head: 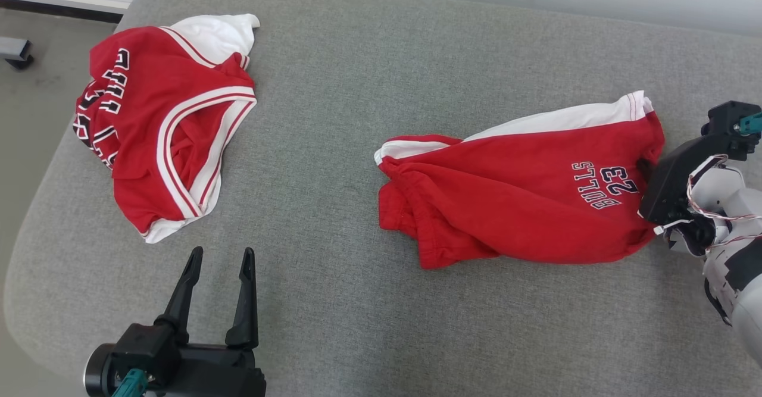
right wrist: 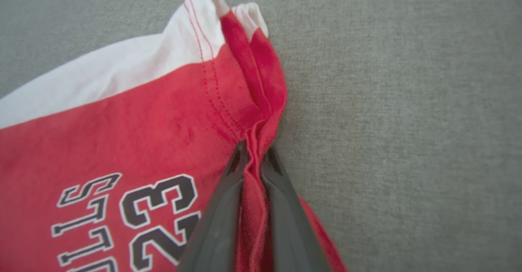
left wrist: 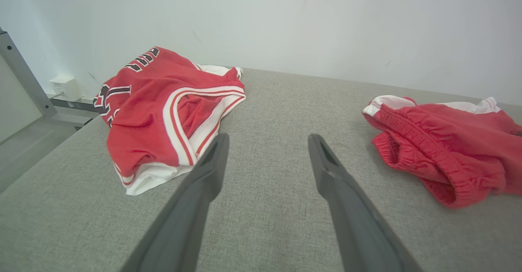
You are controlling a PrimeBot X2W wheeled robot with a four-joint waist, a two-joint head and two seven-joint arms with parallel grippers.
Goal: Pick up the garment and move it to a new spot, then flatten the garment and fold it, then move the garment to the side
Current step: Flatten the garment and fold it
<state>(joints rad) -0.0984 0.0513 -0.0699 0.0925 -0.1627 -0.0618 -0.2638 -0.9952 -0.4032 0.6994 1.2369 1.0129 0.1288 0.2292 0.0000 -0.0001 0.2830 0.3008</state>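
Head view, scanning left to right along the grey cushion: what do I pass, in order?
red jersey → red shorts → right gripper, clamped on the shorts' right-hand edge

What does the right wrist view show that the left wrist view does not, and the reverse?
Of the two, the right wrist view gives the right gripper shut on a hem fold of the red shorts, plus their 23 print. The left wrist view gives the open left gripper, the red jersey, the shorts' elastic waistband and the white wall. Both show the shorts on the grey padded surface.
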